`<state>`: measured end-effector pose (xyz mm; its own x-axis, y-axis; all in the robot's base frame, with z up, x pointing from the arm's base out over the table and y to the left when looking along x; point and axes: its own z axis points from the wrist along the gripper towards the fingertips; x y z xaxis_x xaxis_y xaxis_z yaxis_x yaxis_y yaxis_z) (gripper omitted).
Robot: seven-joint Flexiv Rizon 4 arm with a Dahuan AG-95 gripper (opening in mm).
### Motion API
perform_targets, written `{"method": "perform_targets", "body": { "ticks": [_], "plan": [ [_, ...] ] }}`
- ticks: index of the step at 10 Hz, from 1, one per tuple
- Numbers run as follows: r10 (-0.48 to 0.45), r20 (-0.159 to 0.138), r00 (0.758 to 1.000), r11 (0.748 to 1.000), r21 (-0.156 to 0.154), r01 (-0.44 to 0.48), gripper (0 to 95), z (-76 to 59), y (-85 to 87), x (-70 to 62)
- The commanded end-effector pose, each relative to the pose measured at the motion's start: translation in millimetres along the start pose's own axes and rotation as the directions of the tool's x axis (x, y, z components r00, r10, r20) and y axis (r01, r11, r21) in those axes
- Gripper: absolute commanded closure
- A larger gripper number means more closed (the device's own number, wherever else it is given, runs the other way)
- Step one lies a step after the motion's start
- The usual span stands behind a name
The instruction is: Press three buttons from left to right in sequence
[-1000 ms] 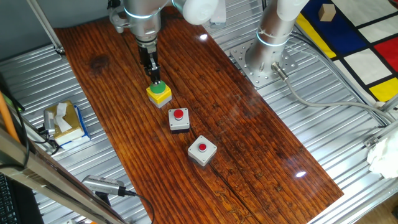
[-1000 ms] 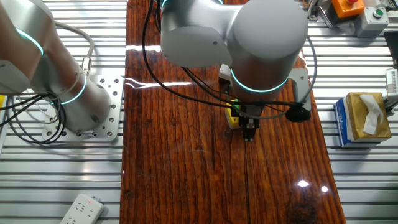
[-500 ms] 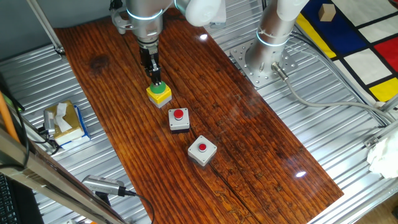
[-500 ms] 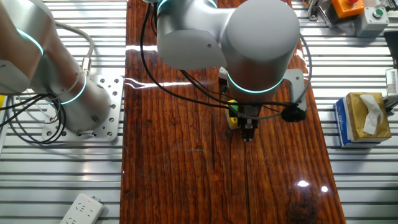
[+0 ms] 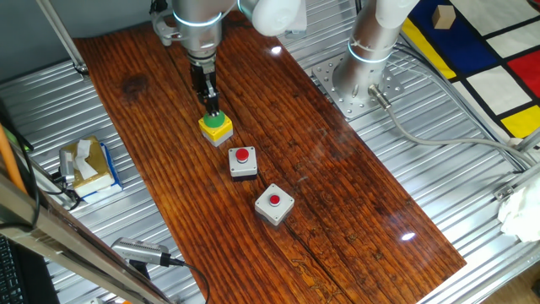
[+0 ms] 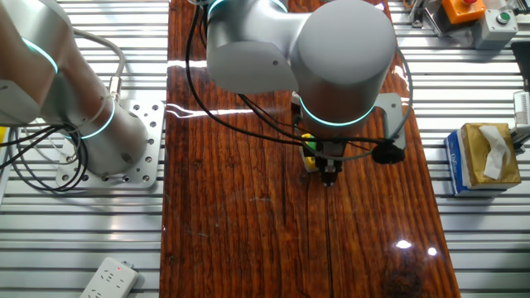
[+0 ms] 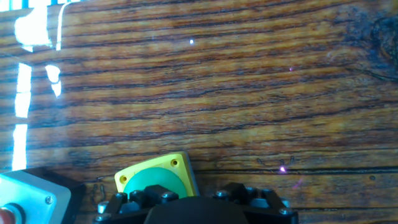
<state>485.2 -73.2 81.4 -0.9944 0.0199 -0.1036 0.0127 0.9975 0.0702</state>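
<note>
The robot's black gripper (image 5: 213, 110) hovers just beside the yellow box with the green cap (image 5: 217, 127) — first in line — open or shut, I cannot tell.

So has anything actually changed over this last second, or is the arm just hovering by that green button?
Very little. The tool has kept its tip near the green cap of the yellow button box, while the arm's big joint above it shifted slightly in the other fixed view. Nothing was grabbed or released. The white-and-black box, the grey box and the tissue box stayed put.
</note>
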Motion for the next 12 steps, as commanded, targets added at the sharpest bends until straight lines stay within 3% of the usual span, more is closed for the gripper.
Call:
{"method": "perform_targets", "body": {
  "ticks": [1, 3, 6, 12],
  "plan": [
    [-0.001, -0.007, 1.0, 1.0, -0.008, 0.001, 19.0, -2.8, -1.7, -1.4],
    [-0.009, -0.019, 1.0, 1.0, -0.01, 0.009, 19.0, -20.4, -4.6, -7.4],
    [0.01, -0.011, 1.0, 1.0, -0.023, -0.01, 19.0, -31.0, -1.4, -13.1],
    [0.085, -0.008, 0.996, 0.996, -0.027, -0.086, 19.0, -35.6, 40.6, -21.8]
  ]
}}
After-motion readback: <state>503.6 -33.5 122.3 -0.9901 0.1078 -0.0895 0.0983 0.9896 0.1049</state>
